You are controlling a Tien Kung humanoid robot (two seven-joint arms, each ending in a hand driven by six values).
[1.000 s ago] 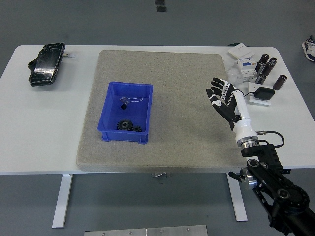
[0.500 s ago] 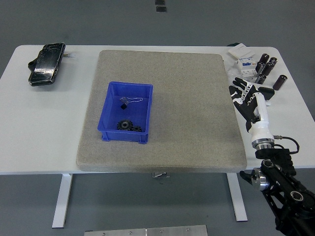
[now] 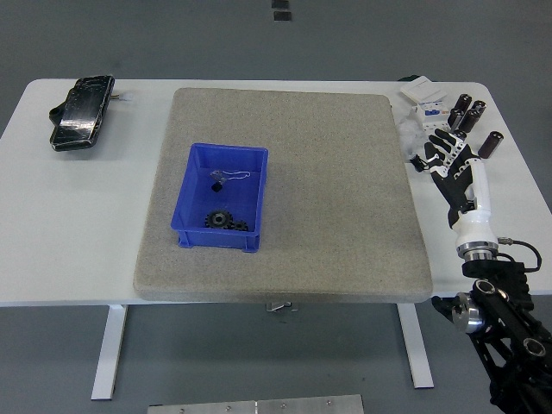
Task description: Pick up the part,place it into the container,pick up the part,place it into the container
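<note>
white table (image 3: pixel 86 224) carries a grey felt mat (image 3: pixel 336 198) across the middle of the frame. blue bin (image 3: pixel 197 200) sits on the left half of the mat, slightly below centre. inside the bin: a black gear (image 3: pixel 221 221) lying flat near the lower wall, and a small black part (image 3: pixel 217 184) with a thin silvery wire (image 3: pixel 235 174) nearer the upper wall.

right hand (image 3: pixel 448 158) at right of frame, over the table just off the mat's right edge, fingers (image 3: pixel 429 151) spread and pointing toward the upper left, holding nothing. white forearm runs down to the black arm in the lower right corner. left arm not seen.

parts pile in the upper right of the frame, just above and beside the hand: several dark cylinders (image 3: pixel 467 112), a white switch block (image 3: pixel 430 113), a white card (image 3: pixel 418 88). whether the fingertips touch any of them cannot be told.

black phone-like device (image 3: pixel 82 112) lies at upper left of the table, well apart from the mat.
</note>
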